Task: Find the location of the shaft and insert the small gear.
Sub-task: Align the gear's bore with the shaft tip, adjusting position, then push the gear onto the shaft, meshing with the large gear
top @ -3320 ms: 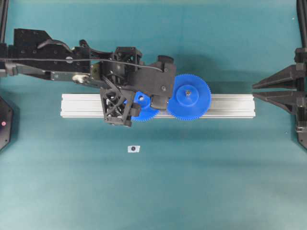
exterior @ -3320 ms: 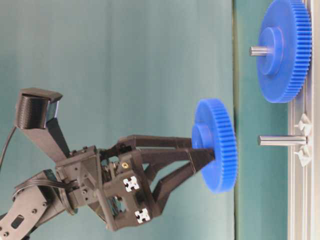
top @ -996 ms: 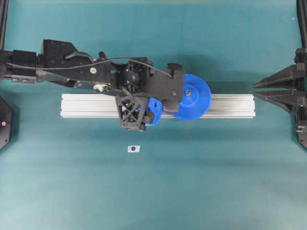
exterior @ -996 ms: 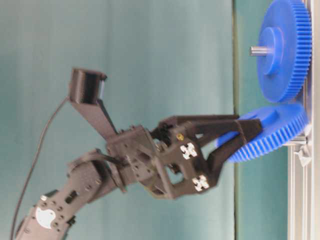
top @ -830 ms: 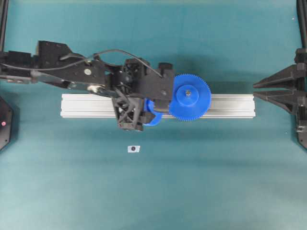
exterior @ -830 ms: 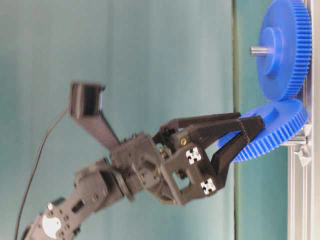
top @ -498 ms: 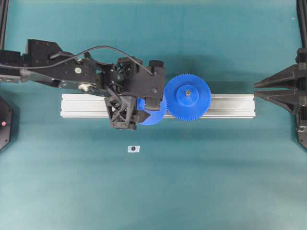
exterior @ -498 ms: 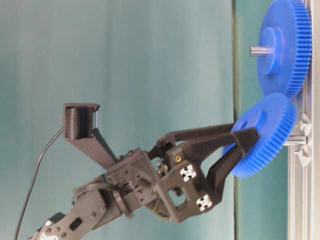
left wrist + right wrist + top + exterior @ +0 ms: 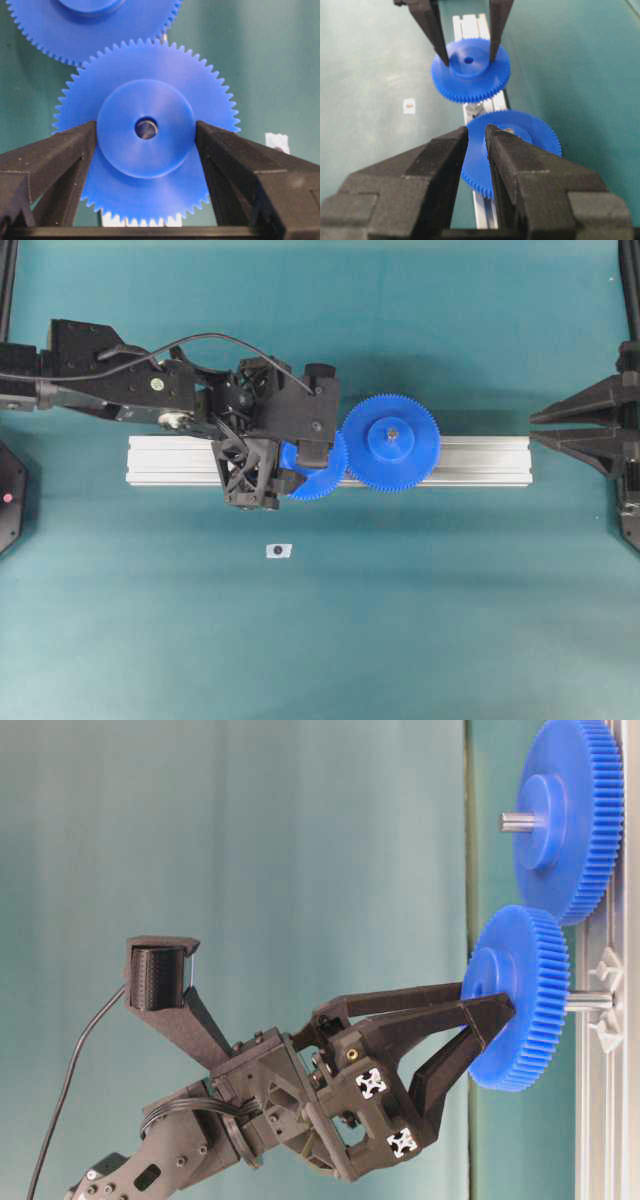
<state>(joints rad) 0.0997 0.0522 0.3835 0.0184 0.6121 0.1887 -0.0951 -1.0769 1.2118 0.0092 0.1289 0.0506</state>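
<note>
On the shaft [image 9: 590, 1001], small gear [image 9: 520, 998] pinched by left fingers [image 9: 65, 150]

I count two blue toothed gears: the small gear [image 9: 318, 472] and one wider blue gear [image 9: 392, 443]. There are two grey pins: the shaft [image 9: 588, 1002] and the wider gear's own pin [image 9: 517, 821]. One grooved aluminium rail [image 9: 175, 460]. One small white tag [image 9: 278, 551].

light: even, bright; shadows: soft | wrist-view foregrounds blurred
</note>
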